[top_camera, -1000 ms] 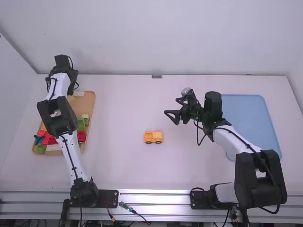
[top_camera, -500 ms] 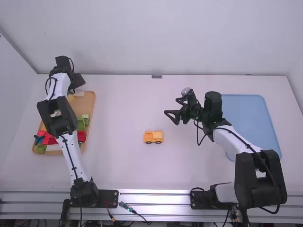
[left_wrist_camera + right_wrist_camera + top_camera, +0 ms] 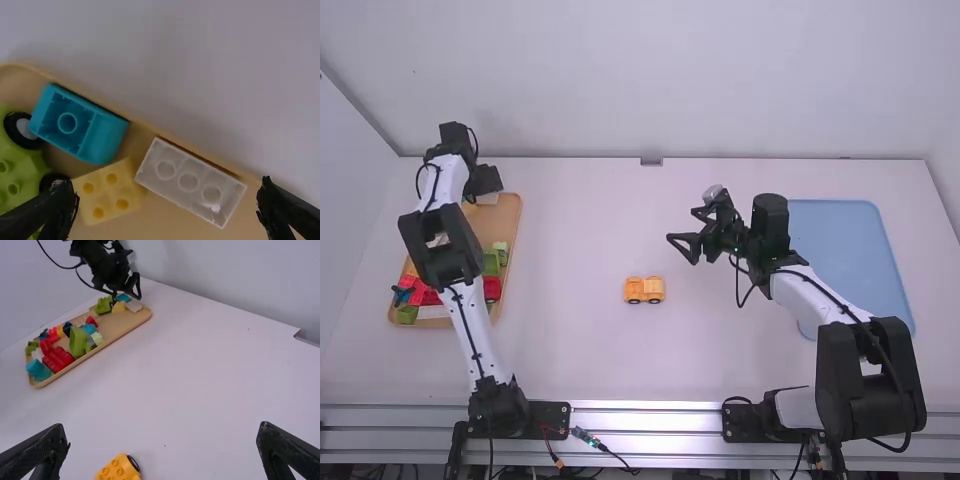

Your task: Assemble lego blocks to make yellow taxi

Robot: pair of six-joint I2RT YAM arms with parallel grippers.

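Observation:
Over the far end of the wooden tray (image 3: 514, 222) is my left gripper (image 3: 480, 186). In the left wrist view, the left gripper (image 3: 167, 205) stands open above a white brick (image 3: 190, 181) lying upside down along the tray edge, with a yellow brick (image 3: 105, 191) beside it. Nothing is between the fingers. The orange-yellow wheeled base (image 3: 644, 290) rests on the middle of the table. To its upper right, my right gripper (image 3: 686, 246) hangs above the table; in the right wrist view the right gripper (image 3: 162, 445) is open and holds nothing.
Beside the yellow brick lie a teal brick (image 3: 77, 125) and a green wheeled piece (image 3: 20, 165). Red bricks (image 3: 57, 357) and green bricks (image 3: 78, 341) crowd the tray's near end. A blue tray (image 3: 850, 250) is at the right behind the right arm.
The left gripper has turned and shifted slightly to the right over the tray's far end. The right arm and the wheeled base have kept still.

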